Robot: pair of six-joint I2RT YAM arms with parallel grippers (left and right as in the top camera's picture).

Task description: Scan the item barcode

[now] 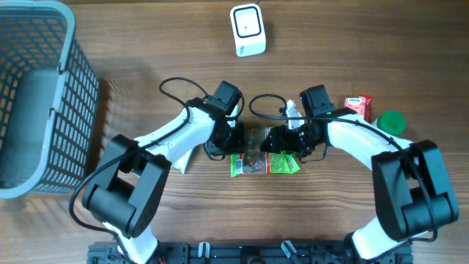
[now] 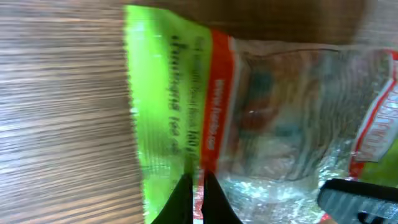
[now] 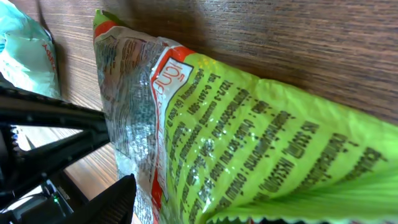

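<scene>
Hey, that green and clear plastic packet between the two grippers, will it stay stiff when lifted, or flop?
Probably floppy: the packet is thin, wrinkled film that visibly curves. Likely light for its size, since it looks nearly flat from overhead. Its glossy surface may be slippery.

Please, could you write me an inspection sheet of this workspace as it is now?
Surface: wooden table, no spills seen.
Job's things: green and clear packet lying where both grippers meet; white scanner at the far edge, apart from it.
Clutter: grey basket on the left; red packet and green round lid on the right.
Grippers: left gripper shut on the packet's edge; right gripper at the packet, part open.
Cables: black cable loops by both wrists.
Surroundings: nothing seen.
</scene>
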